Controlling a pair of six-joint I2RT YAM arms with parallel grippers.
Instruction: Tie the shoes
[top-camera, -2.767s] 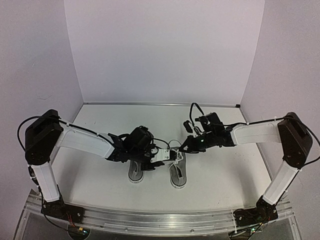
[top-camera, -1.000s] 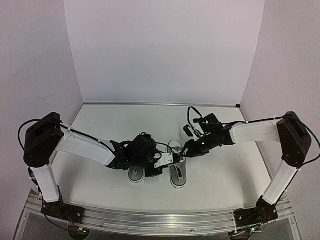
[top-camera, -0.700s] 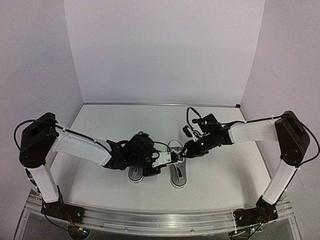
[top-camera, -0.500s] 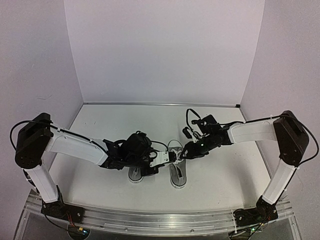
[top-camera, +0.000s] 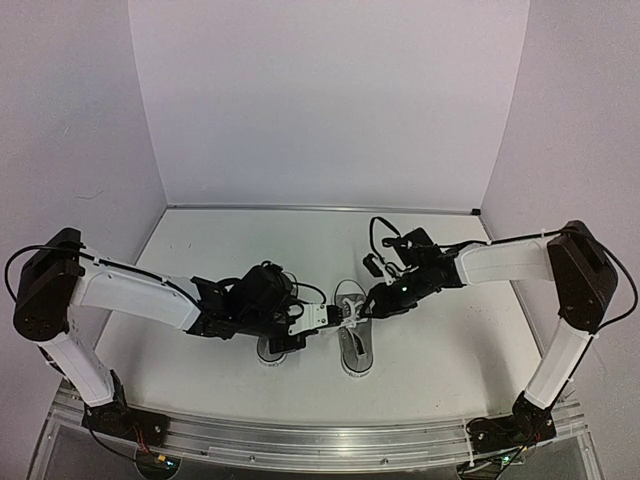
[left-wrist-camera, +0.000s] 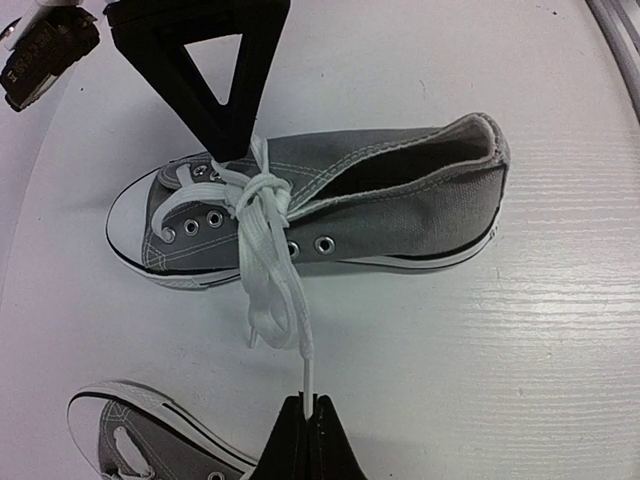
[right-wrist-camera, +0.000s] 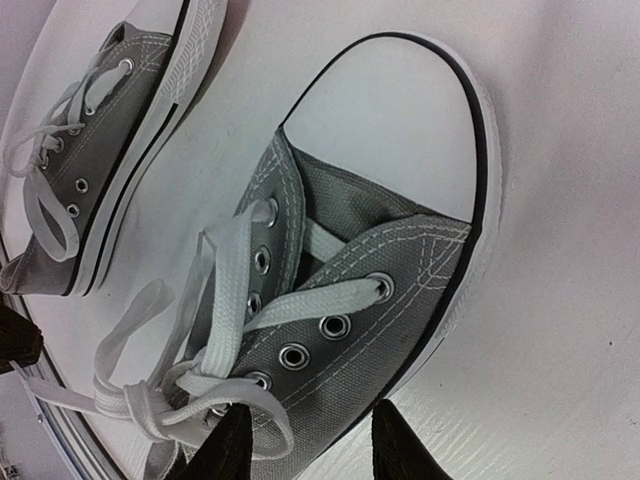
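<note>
Two grey shoes stand side by side near the front edge. The right shoe (top-camera: 353, 350) (left-wrist-camera: 400, 210) (right-wrist-camera: 390, 260) has its white laces crossed into a knot (left-wrist-camera: 256, 190) (right-wrist-camera: 150, 400). My left gripper (top-camera: 334, 321) (left-wrist-camera: 308, 405) is shut on the tip of one lace end, which runs taut from the knot. My right gripper (top-camera: 363, 308) (right-wrist-camera: 312, 445) is open, its fingers (right-wrist-camera: 400, 445) astride the eyelet side of this shoe right by the knot; one finger (left-wrist-camera: 215, 70) shows above the knot. The left shoe (top-camera: 270, 350) (left-wrist-camera: 130, 440) (right-wrist-camera: 110, 120) lies partly under my left wrist.
The white table (top-camera: 200, 250) ends in a metal rail (top-camera: 320, 435) at the front. Pale walls (top-camera: 320, 100) close the back and sides. A loose lace loop (right-wrist-camera: 50, 225) hangs off the left shoe.
My left arm has drawn back to the left, pulling the held lace end away from the knot. The right gripper has stayed at the knot, barely moving.
</note>
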